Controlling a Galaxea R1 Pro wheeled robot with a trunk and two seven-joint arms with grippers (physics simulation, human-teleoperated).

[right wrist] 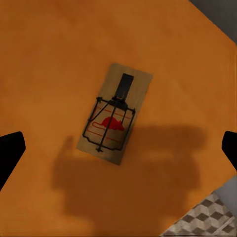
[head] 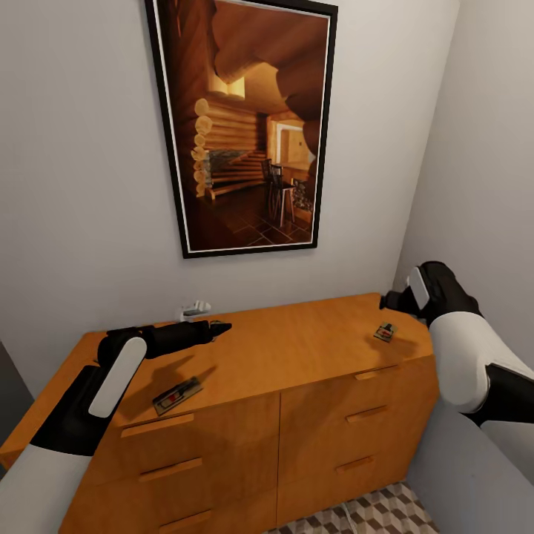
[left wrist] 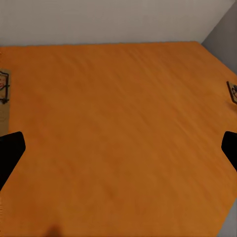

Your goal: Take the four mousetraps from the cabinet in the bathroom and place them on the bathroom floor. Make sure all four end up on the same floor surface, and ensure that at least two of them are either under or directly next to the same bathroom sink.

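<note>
The orange-brown cabinet (head: 297, 356) stands against the wall. One mousetrap (head: 178, 394) lies near its front left edge and a second mousetrap (head: 384, 332) near its right end. My left gripper (head: 221, 327) hovers open over the middle of the top; its wrist view catches one mousetrap (left wrist: 4, 89) and the other mousetrap (left wrist: 232, 91) at opposite edges. My right gripper (head: 386, 301) hangs open directly above the right-hand mousetrap (right wrist: 114, 113), which lies between its fingertips (right wrist: 10, 150) with a red mouse print facing up. The bathroom sink is out of view.
A large framed picture (head: 245, 126) hangs on the wall above the cabinet. A small white object (head: 194, 307) sits at the cabinet's back edge. Cube-patterned bathroom floor (head: 378, 515) shows below the drawers. A grey wall (head: 482, 148) closes in on the right.
</note>
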